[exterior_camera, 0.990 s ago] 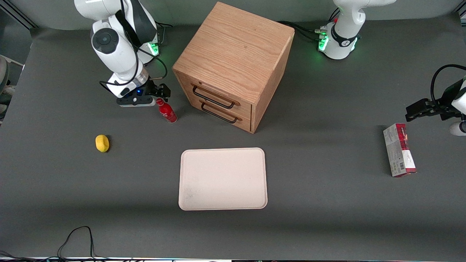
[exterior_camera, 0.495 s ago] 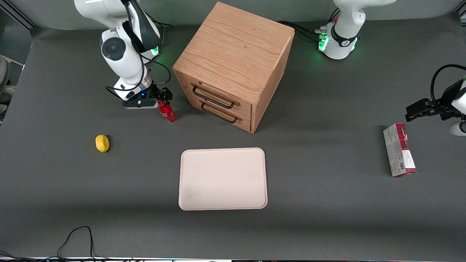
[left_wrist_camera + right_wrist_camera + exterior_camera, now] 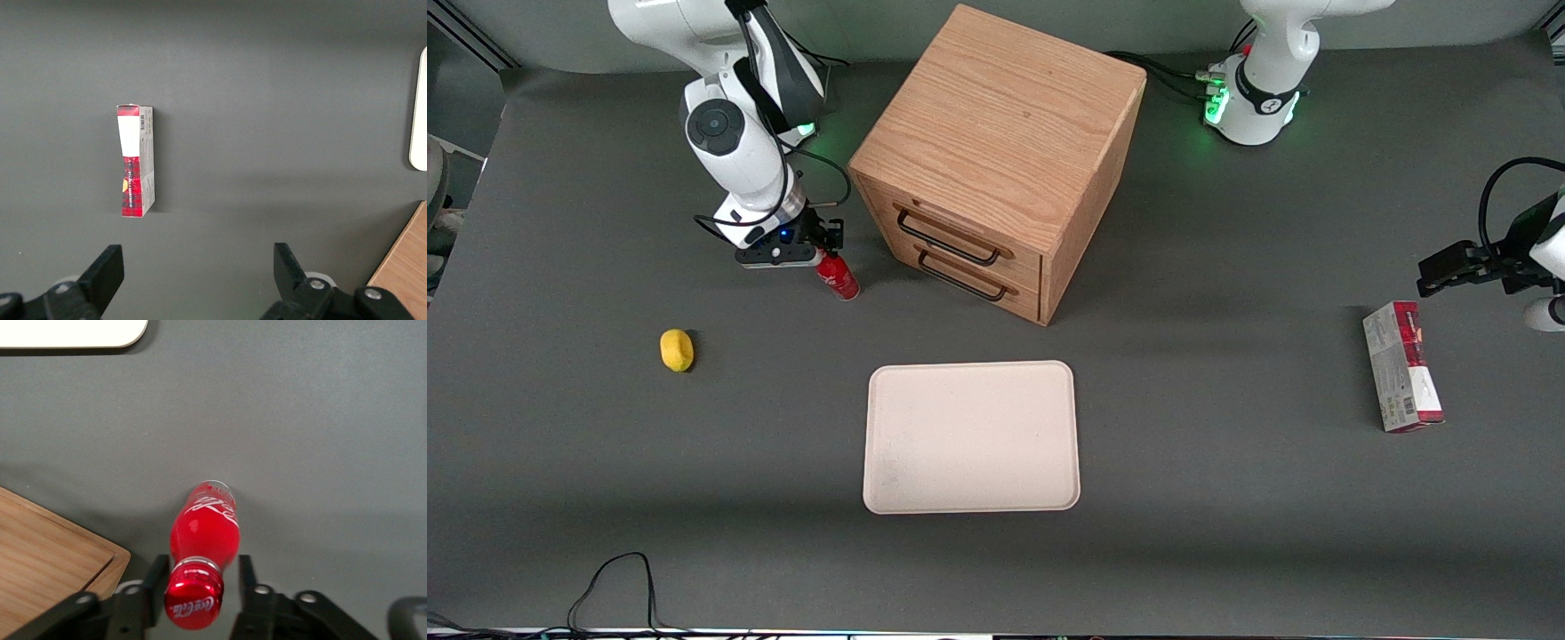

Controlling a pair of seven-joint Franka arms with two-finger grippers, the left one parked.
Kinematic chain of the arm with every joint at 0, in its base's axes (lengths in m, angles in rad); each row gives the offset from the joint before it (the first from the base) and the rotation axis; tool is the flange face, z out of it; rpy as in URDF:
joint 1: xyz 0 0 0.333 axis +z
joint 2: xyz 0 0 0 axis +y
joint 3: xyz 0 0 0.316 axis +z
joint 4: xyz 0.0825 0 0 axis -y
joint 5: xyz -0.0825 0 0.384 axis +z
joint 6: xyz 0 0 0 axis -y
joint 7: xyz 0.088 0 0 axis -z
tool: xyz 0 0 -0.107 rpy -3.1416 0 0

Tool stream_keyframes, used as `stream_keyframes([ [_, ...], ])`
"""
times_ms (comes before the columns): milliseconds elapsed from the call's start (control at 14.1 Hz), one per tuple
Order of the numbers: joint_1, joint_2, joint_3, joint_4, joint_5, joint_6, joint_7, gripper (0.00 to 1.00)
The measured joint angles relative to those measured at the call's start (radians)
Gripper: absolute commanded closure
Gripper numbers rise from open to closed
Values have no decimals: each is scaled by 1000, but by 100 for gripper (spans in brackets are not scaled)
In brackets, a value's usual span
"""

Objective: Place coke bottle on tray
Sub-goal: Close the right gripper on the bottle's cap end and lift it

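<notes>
Looks like a robotics lab setup: two white arms bolted to a dark grey mat-covered table (image 3: 605, 498), green status lights glowing on their bases, loose cables (image 3: 618, 582) trailing off the edge

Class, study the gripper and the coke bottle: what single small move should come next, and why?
Probably close the jaws. The gripper is open, its jaws on either side of the coke bottle's neck just below the cap, and the bottle stands upright on the table, farther from the front camera than the tray.
</notes>
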Motion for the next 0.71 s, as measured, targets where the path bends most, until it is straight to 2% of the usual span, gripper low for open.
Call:
stream_keyframes([
  [141,0,-1,2,1,0,2,0,86],
  [495,0,0,2,49,0,-7,0,86],
  [707,-1,9,2,187,0,-143,0,86],
])
